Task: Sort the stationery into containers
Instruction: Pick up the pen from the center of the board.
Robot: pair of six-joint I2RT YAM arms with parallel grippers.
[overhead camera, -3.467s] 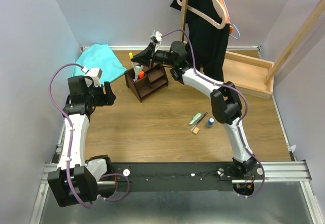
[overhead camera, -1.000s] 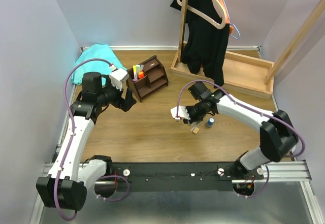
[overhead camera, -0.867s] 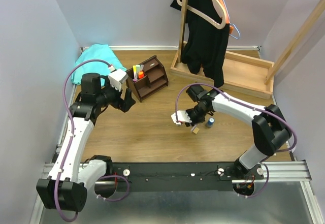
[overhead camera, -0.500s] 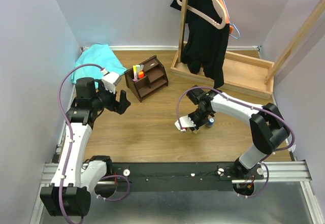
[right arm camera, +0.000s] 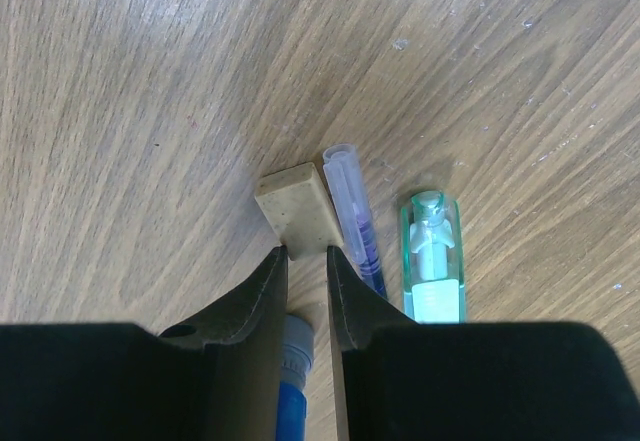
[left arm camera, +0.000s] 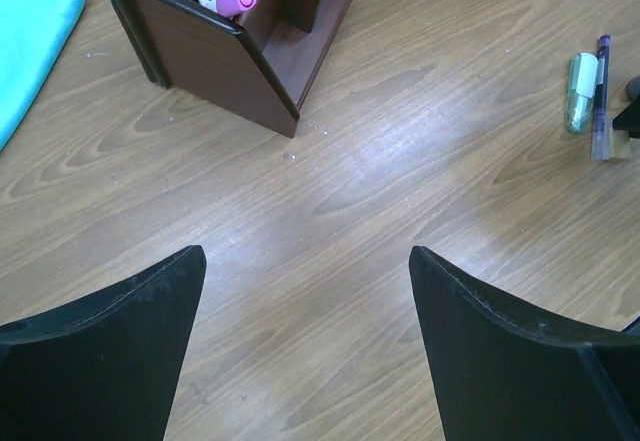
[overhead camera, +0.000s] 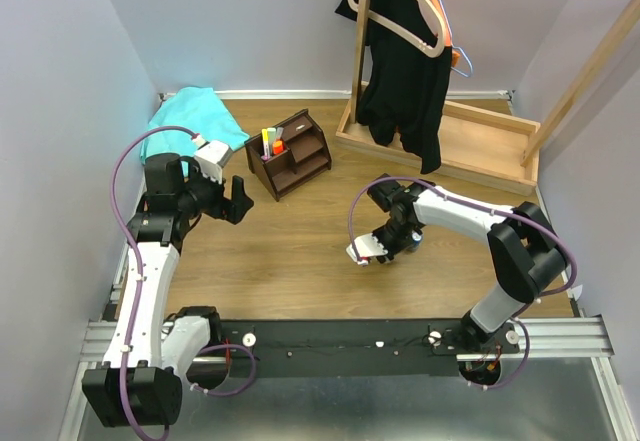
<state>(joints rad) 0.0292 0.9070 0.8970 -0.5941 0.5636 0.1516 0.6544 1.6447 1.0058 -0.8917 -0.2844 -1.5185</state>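
Note:
The dark brown organizer [overhead camera: 292, 156] stands on the floor at the back left with yellow, orange and pink markers in it; it also shows in the left wrist view [left arm camera: 230, 51]. My right gripper [overhead camera: 386, 251] is down at the floor, its jaws narrowed around the near end of the tan block [right arm camera: 297, 209]. The thin pen [right arm camera: 355, 223] and pale green marker [right arm camera: 432, 261] lie right beside the block. The blue cylinder [right arm camera: 295, 361] is beside my fingers. My left gripper [overhead camera: 240, 201] hangs open and empty over bare floor, in front of the organizer [left arm camera: 305, 251].
A teal cloth [overhead camera: 190, 121] lies at the back left by the wall. A coat stand with a black garment [overhead camera: 400, 61] rises from a light wooden tray base [overhead camera: 480, 146] at the back right. Walls close in on both sides.
My right arm has come away from the organizer, dropped to the loose items and closed its jaws around the tan block. My left arm first reached towards the organizer, then drew back left.

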